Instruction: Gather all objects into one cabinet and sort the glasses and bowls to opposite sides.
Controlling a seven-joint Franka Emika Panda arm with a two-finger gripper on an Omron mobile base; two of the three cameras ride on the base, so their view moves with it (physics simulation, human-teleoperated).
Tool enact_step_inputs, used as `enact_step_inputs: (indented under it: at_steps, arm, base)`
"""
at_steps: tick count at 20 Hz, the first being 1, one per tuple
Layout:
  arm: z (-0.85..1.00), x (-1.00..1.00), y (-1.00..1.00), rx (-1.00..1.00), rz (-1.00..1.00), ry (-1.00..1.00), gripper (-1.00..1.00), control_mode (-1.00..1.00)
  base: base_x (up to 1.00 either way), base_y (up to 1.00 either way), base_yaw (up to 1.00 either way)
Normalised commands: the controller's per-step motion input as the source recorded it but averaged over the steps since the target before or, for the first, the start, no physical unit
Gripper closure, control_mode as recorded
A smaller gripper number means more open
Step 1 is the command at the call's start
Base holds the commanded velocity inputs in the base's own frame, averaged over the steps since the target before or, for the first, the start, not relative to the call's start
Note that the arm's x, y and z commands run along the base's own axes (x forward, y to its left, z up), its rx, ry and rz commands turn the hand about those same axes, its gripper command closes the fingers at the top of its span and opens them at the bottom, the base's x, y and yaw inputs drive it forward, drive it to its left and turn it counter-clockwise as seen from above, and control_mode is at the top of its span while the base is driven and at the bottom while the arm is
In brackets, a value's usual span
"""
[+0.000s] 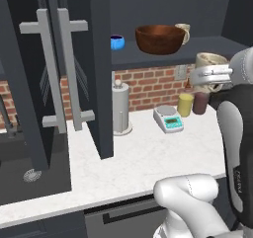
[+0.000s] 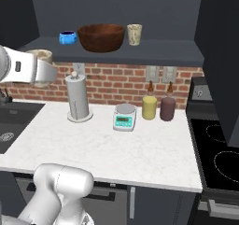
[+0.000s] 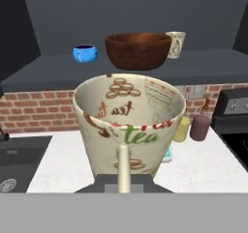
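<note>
On the open cabinet's shelf (image 1: 163, 57) (image 2: 154, 52) stand a small blue bowl (image 1: 117, 42) (image 2: 67, 37) (image 3: 85, 52), a wide brown wooden bowl (image 1: 159, 39) (image 2: 101, 37) (image 3: 138, 50) and a pale cream cup (image 1: 183, 32) (image 2: 134, 34) (image 3: 175, 44), left to right. My gripper (image 1: 212, 76) is shut on a second cream cup (image 1: 211, 60) (image 2: 42, 55) (image 3: 130, 123) printed with "tea". I hold it upright in the air, in front of the shelf and a little below its edge. The cup hides my fingertips in the hand view.
The cabinet's tall doors (image 1: 101, 84) stand open over the counter's left part. On the white counter (image 2: 107, 149) are a paper-towel holder (image 1: 120, 108) (image 2: 78, 98), a kitchen scale (image 1: 168, 118) (image 2: 124, 117), a yellow canister (image 2: 149, 107) and a maroon one (image 2: 167, 108). Sink (image 1: 29, 168) left, stove (image 2: 219, 149) right.
</note>
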Motion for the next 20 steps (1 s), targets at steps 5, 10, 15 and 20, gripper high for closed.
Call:
enact_step_inputs:
  at_steps: [5,10,15,20]
  arm:
    - [-0.02,0.39,0.6,0.0,0.03,0.03,1.0,-1.0]
    - [0.0,0.39,0.53,0.0,0.05,0.01,1.0,-1.0]
    - [0.0,0.51,0.34,0.01,0.03,0.01,1.0,-1.0]
    - [0.0,0.59,0.01,0.03,0.0,0.0,1.0,-1.0]
  base:
    - [0.0,0.0,0.0]
    - [0.0,0.0,0.0]
    - [0.0,0.0,0.0]
    - [0.0,0.0,0.0]
